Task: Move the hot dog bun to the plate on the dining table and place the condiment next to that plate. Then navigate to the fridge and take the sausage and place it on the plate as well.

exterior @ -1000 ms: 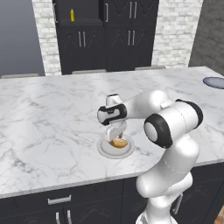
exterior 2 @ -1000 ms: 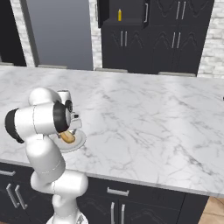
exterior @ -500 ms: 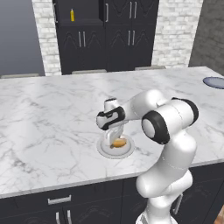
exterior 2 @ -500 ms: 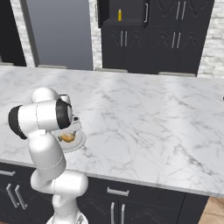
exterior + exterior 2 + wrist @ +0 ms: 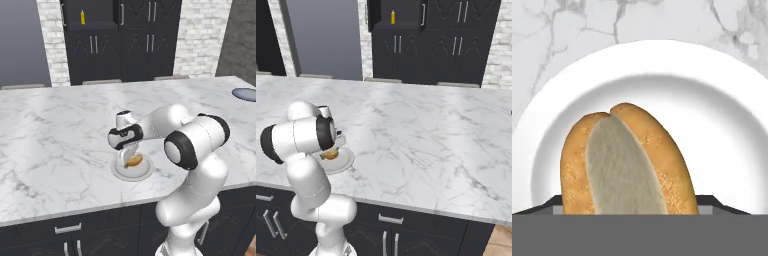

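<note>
Down on the bun — gripper (image 5: 131, 152) lowered over the small whitish dish (image 5: 120, 171).

One hot dog bun (image 5: 624, 162), golden-tan with a paler split top, lies in that one whitish dish on the dining table (image 5: 60, 135), near the table's front edge. From the hand camera, two dark fingertips (image 5: 716, 202) flank the bun's near end, one each side; whether they touch it or grip it I cannot tell. One blue-grey plate (image 5: 245, 94) sits far off from the dish, at the table's right end, well apart from the bun. One yellow condiment (image 5: 83, 17) bottle stands upright in a niche of the black cabinets (image 5: 125, 40) beyond the table — also seen in the right base view (image 5: 393, 17).
</note>
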Controlling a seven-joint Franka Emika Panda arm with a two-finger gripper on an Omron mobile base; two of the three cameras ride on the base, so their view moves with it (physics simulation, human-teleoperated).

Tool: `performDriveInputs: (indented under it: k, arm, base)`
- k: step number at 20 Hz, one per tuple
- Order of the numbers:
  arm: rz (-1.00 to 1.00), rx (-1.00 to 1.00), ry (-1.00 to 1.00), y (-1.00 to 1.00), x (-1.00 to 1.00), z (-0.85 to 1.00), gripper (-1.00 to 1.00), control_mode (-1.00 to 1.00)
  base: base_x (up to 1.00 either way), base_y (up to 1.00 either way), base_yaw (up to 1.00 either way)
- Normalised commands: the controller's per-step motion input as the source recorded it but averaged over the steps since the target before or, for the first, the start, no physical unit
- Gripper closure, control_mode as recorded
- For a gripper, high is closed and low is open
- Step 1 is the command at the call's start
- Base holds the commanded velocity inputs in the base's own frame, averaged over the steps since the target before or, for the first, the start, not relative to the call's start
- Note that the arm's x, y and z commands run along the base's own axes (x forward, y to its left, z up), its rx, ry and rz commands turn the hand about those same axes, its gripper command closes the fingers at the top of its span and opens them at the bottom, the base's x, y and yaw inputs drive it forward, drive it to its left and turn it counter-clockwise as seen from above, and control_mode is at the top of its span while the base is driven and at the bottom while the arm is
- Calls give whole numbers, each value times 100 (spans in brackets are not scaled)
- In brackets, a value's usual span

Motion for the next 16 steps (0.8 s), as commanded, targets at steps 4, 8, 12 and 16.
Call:
performDriveInputs:
  k: [4, 8, 12, 16]
  arm:
    - [0, 0, -20, -28, -61, 80, 100, -100]
    - [-1, 0, -7, -38, -52, 94, 100, -100]
    - [-4, 0, 0, -43, -50, 99, 100, -100]
    - [-5, 0, 0, -39, -57, 91, 100, -100]
  base:
    - [0, 0, 0]
    - [0, 0, 0]
    - [0, 0, 0]
    - [0, 0, 0]
